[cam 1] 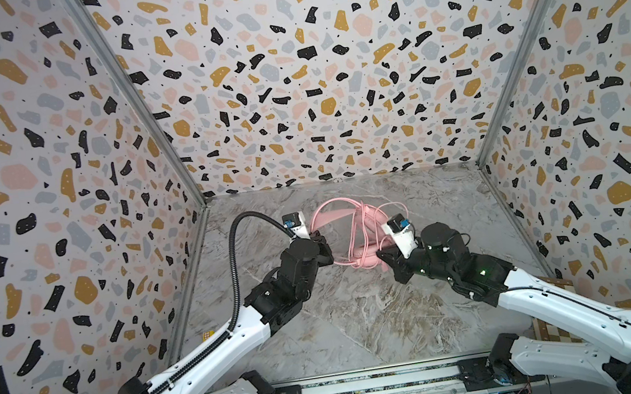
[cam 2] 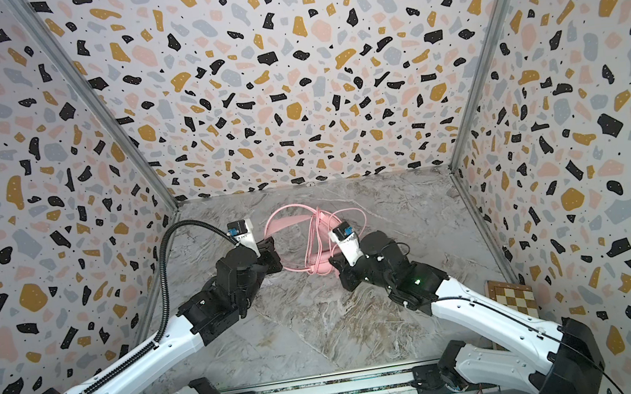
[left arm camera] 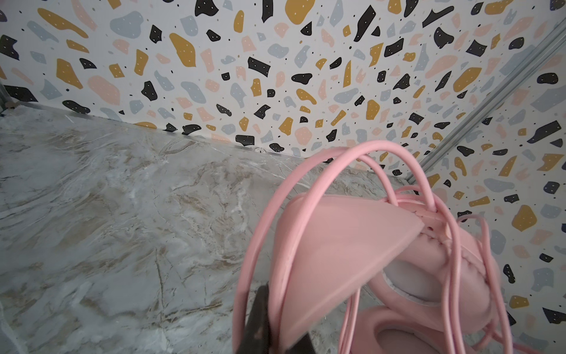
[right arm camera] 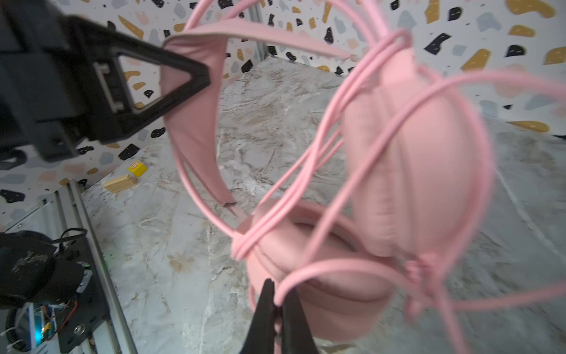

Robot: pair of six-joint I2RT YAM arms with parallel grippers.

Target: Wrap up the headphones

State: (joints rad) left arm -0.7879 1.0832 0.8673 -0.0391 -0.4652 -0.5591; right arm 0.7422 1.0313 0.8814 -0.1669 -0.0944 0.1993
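the headphones [right arm camera: 407, 171] sit between the two claws, with the pink cable [right arm camera: 330, 269] looped many times around the ear cups. the left claw [left arm camera: 275, 331] is pinched tight on the headband [left arm camera: 337, 251]. the right claw [right arm camera: 277, 312] is squeezed tight on one loop of cable, just beside the low ear cup. i cannot tell if that cup touches the table [cam 1: 365, 325]. behind both claws, toward the arm bases, the table is bare and wide. past the claws is a short strip of table, then the spotty walls [cam 1: 289, 84]. a wooden block [right arm camera: 121, 183] and a yellow block [right arm camera: 137, 168] lie well behind the left claw at the wall. a checker board [cam 2: 514, 298] lies well behind the right claw.
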